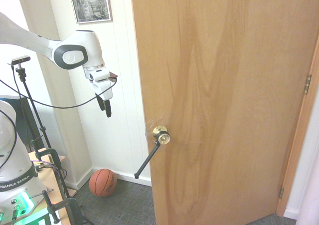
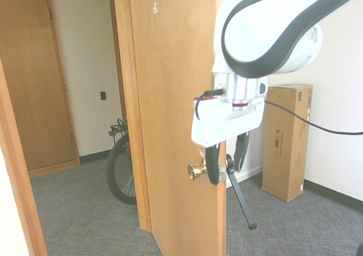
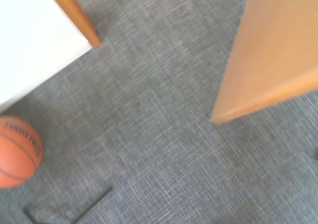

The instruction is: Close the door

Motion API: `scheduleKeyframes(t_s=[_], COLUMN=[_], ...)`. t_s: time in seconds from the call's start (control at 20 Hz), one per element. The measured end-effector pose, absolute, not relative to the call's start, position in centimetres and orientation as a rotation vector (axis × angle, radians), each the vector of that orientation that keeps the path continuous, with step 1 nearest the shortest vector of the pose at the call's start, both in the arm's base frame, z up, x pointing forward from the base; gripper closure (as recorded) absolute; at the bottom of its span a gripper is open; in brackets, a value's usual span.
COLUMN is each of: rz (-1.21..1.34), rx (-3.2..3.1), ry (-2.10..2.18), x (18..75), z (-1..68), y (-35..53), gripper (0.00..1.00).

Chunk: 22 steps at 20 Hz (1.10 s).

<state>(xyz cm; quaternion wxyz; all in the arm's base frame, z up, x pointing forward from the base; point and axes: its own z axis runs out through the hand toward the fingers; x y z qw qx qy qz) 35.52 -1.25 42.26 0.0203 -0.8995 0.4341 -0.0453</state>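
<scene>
beside the door (image 1: 224,100), which stands ajar well off its frame, my pincer (image 1: 103,105) hangs empty with fingers apart, clear of the brass knob (image 1: 161,134) and black rod (image 1: 147,160), so closing seems, i judge, wholly undone.

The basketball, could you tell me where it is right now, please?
In the first exterior view the basketball sits on the grey carpet against the white wall, low and left of the door, below the black rod's tip.
</scene>
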Motion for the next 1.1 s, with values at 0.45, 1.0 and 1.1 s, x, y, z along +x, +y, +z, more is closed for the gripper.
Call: scheduleKeyframes(t_s=[0.45,1.0,1.1], rz=[-0.165,-0.219,-0.258], rx=[-2.625,-2.405,-2.373], ry=[1.602,1.855,1.866], x=[34.3,32.1,32.7], z=[44.3,47.2,47.7], y=[-10.0,-23.1,-24.7], gripper=[0.0,0.0,0.0])
